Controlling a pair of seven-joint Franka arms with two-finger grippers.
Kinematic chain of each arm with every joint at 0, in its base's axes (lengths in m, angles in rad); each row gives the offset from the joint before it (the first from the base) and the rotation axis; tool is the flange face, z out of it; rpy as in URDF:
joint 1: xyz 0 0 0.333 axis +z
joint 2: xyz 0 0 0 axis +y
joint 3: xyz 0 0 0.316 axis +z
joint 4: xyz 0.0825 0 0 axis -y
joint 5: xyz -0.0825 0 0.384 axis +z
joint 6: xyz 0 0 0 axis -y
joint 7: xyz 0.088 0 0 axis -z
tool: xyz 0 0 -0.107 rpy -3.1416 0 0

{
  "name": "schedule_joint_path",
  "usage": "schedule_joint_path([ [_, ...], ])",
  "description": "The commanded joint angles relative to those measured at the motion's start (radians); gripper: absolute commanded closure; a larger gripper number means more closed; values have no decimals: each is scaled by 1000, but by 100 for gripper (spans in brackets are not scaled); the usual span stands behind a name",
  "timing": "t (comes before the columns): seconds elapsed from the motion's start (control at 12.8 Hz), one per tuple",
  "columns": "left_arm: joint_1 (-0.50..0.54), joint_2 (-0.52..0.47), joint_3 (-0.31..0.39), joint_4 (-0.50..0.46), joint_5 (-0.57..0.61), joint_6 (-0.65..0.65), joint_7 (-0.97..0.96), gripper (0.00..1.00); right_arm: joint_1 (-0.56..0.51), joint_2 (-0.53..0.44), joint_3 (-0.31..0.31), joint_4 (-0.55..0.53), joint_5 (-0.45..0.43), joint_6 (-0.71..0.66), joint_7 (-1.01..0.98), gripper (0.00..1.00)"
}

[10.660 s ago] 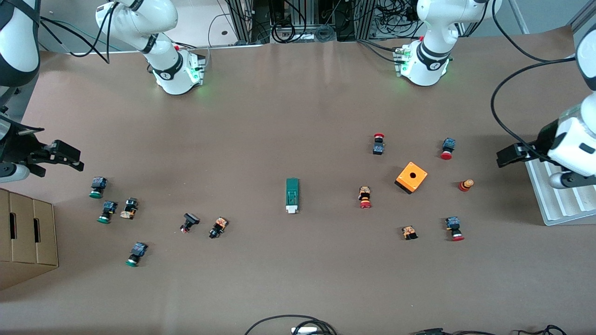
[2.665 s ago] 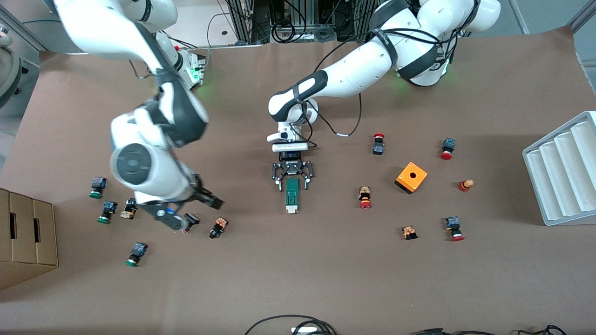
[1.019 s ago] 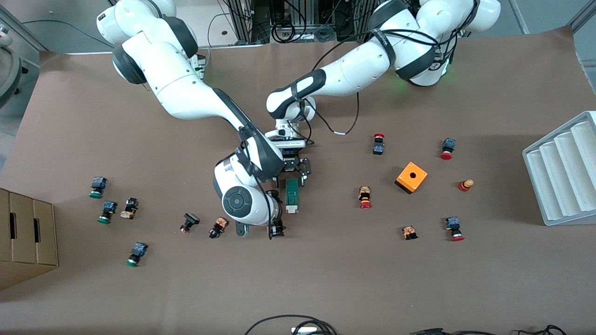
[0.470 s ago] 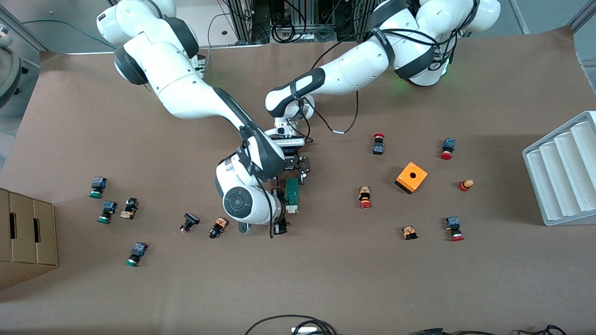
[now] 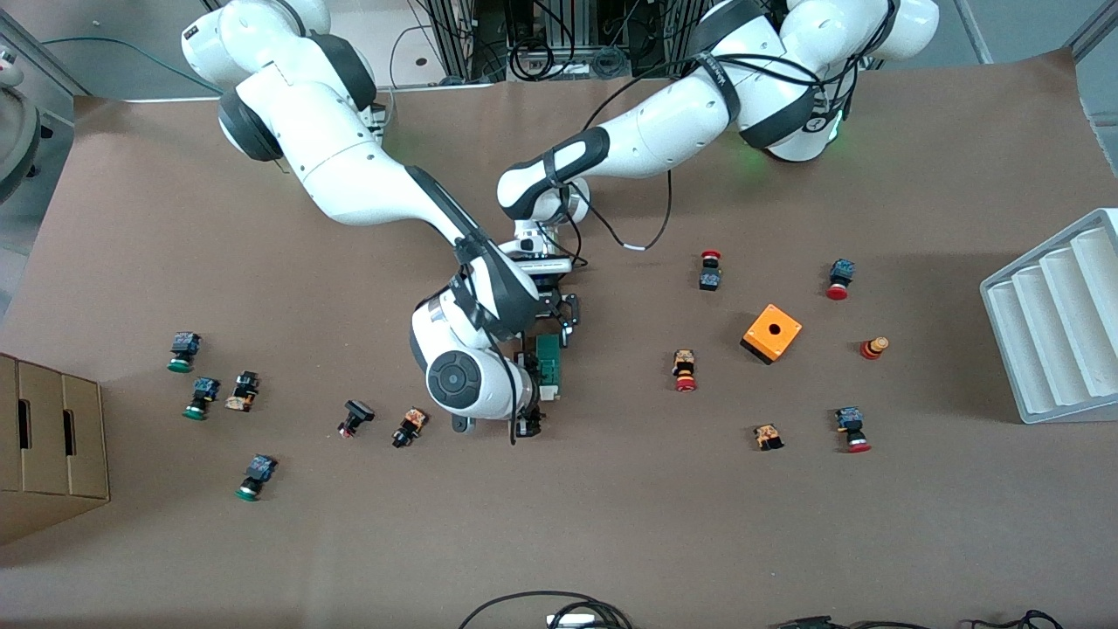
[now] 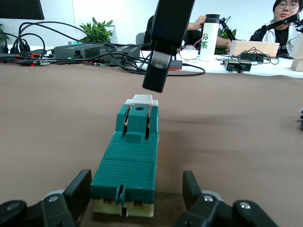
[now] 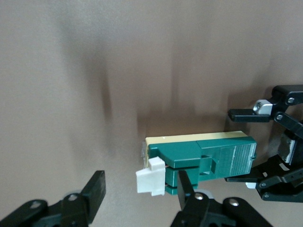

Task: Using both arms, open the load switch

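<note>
The load switch (image 5: pixel 549 360) is a narrow dark-green block lying flat mid-table, its white piece (image 5: pixel 548 395) at the end nearer the front camera. My left gripper (image 5: pixel 548 325) is low at the switch's other end. In the left wrist view the left gripper (image 6: pixel 136 185) is open, its fingers (image 6: pixel 81 191) flanking the switch (image 6: pixel 130 163) with a clear gap only on the right side. My right gripper (image 5: pixel 527 393) comes in from the right arm's end of the table. In the right wrist view the right gripper (image 7: pixel 141 184) is open around the white piece (image 7: pixel 151 182), one finger by the green body (image 7: pixel 208 158).
An orange cube box (image 5: pixel 772 333) and several red-capped push buttons (image 5: pixel 685 370) lie toward the left arm's end. More buttons (image 5: pixel 409 426) lie toward the right arm's end. A white ridged rack (image 5: pixel 1048 323) and a cardboard box (image 5: pixel 48 437) sit at the table's ends.
My right wrist has shifted closer to the switch, bringing its fingers around the white piece. Both grippers' jaws have narrowed. The switch has stayed in place.
</note>
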Motion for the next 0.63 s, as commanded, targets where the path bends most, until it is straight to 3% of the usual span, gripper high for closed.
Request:
schedule_joint_path([
  [0.0, -4, 18, -9, 14, -11, -12, -7, 20, 25, 41, -7, 50, 24, 18, 40, 34],
  [0.24, -4, 18, -12, 16, -11, -19, -10, 21, 25, 41, -5, 50, 25, 20, 57, 39],
  [0.31, -4, 18, -18, 16, -12, -21, -10, 29, 23, 41, -2, 50, 30, 17, 57, 48],
  [0.39, -2, 18, -24, 16, -12, -25, -10, 38, 23, 41, -4, 50, 50, 17, 59, 48],
  [0.55, -2, 18, -24, 16, -12, -27, -10, 39, 23, 41, -4, 50, 52, 15, 60, 50],
])
